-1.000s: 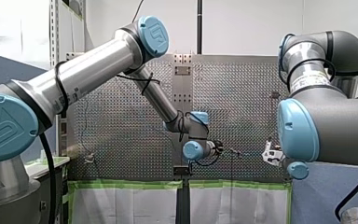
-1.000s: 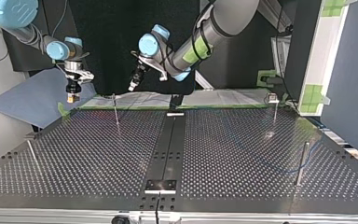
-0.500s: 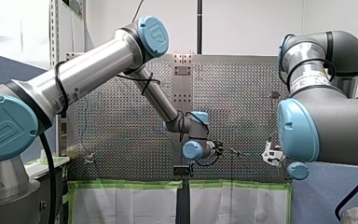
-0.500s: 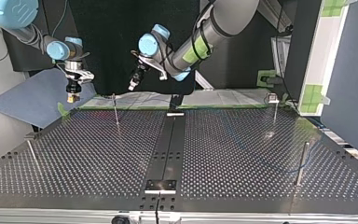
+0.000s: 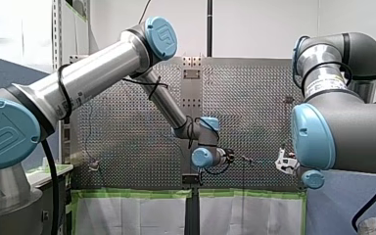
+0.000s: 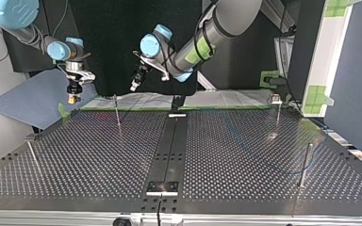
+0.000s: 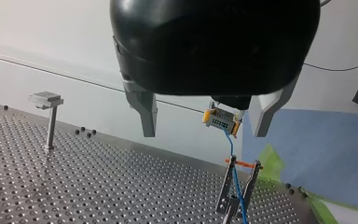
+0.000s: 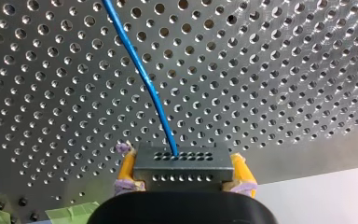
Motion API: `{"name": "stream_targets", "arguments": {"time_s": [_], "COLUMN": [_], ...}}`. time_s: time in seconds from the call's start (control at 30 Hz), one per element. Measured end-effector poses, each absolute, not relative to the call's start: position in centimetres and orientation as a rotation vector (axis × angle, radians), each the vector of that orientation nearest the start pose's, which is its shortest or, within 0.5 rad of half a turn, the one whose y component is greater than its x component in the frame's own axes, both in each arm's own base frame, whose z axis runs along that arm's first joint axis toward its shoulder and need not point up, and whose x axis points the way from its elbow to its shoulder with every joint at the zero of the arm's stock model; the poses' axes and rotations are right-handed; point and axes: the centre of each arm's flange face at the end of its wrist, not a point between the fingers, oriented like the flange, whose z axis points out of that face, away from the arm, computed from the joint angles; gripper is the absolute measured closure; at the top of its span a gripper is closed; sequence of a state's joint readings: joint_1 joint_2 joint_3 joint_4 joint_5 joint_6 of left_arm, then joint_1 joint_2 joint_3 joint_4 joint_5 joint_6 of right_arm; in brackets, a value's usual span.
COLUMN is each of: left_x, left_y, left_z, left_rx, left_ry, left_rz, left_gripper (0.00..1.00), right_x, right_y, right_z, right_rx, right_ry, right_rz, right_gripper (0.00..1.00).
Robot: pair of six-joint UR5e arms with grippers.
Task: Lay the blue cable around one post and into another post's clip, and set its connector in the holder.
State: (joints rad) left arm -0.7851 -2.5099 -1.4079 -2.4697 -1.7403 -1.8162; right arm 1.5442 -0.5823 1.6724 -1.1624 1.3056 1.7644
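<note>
Connector (image 8: 182, 161) of the blue cable (image 8: 142, 70) was clamped in my right gripper (image 8: 184, 173), while my left gripper (image 7: 203, 132) hung wide open and held nothing.

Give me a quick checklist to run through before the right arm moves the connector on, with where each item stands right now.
1. Grip on the connector: clamped between the right gripper's yellow pads, ok.
2. The left gripper open and empty: ok.
3. The blue cable leaves the connector without a kink: ok.
4. Cable between the prongs of the clip post: ok in the left wrist view; fully seated, cannot tell.
5. Cable laid round another post: cannot tell.
6. Gap between the two grippers: ok in the top view.
</note>
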Motion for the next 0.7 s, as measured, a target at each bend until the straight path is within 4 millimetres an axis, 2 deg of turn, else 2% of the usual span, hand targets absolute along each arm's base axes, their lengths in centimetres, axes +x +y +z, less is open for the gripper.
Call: {"name": "stream_targets", "arguments": {"time_s": [0.3, 0.47, 0.7], "left_x": [42.0, 41.3, 40.6], "left_y": [-58.1, -57.7, -56.2], "left_z": [2.8, 2.5, 4.0], "left_rx": [0.337, 0.364, 0.378], "left_ry": [1.696, 1.726, 1.721], "left_rz": [-0.605, -0.539, -0.450], "left_gripper": [0.02, 0.02, 0.02], "right_x": [14.2, 14.2, 14.1], "right_y": [-64.3, -64.3, -64.4], "right_z": [-4.4, -4.4, -4.5], "right_rx": [1.259, 1.260, 1.257], "right_ry": [-1.180, -1.182, -1.182], "right_rz": [1.549, 1.547, 1.549], "right_gripper": [0.64, 0.64, 0.64]}}
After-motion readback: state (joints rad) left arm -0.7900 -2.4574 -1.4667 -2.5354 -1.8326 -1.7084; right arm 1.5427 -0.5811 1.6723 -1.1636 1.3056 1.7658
